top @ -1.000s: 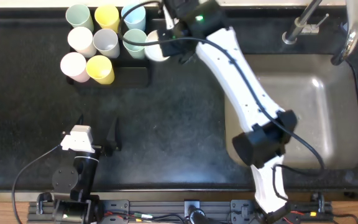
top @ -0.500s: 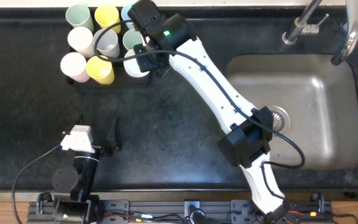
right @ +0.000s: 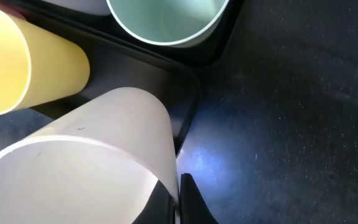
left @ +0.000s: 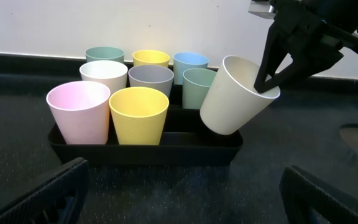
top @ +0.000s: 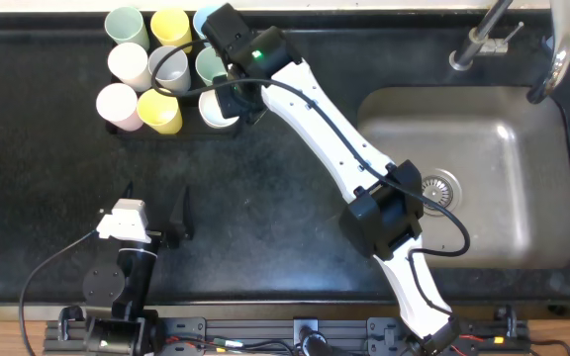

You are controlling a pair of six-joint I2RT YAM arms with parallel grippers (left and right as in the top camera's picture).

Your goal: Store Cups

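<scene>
**White cup [left: 235, 96] held tilted at the tray's [left: 148, 152] near right corner**

The right gripper [left: 267, 79] pinches the white cup by its rim, hanging it at a slant over the near right corner of the black tray, which sits at the far left of the countertop [top: 285, 218]. Eight other cups [left: 138, 112] stand upright in the tray. The left gripper [top: 156, 206], claw spread, sits toward the countertop's near left corner.

A tilted cup [left: 235, 96] is held over the tray's [left: 148, 152] near right corner, beside eight upright cups [left: 139, 113] inside.
</scene>
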